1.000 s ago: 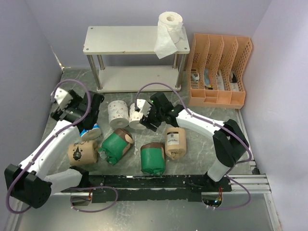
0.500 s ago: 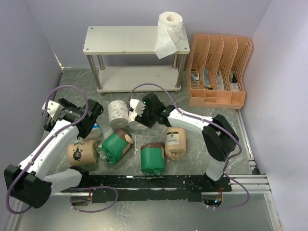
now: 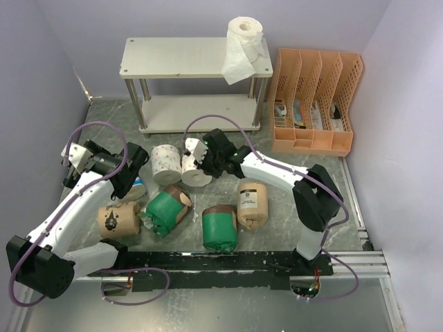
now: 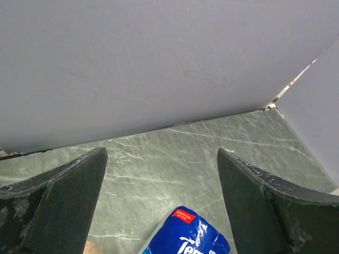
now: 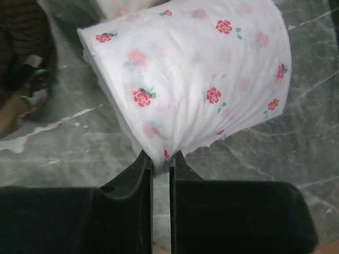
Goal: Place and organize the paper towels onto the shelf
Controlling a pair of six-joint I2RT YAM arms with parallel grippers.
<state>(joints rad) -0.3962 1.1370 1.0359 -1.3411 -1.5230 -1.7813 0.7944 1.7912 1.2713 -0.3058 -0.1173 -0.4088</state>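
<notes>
The shelf (image 3: 181, 57) stands at the back with a white roll (image 3: 246, 29) on its top board, a loose sheet hanging down. Two pink-dotted rolls (image 3: 163, 163) (image 3: 196, 173) lie side by side on the table. My right gripper (image 5: 161, 161) (image 3: 201, 159) is shut on a pinched fold of the right pink-dotted roll's (image 5: 190, 79) outer paper. My left gripper (image 4: 161, 153) (image 3: 77, 163) is wide open and holds nothing, above the blue-wrapped roll (image 4: 185, 235) (image 3: 136, 188). Two green-wrapped rolls (image 3: 166, 209) (image 3: 219, 229) and two kraft rolls (image 3: 118, 220) (image 3: 252, 203) lie nearer the front.
An orange slotted file organizer (image 3: 315, 104) stands right of the shelf. Grey walls close in the left, back and right. A black rail (image 3: 221, 263) runs along the table's near edge.
My right gripper has closed onto the pink-dotted roll's paper and pushed the roll left against the other one. My left arm drew back to the left, staying open.
</notes>
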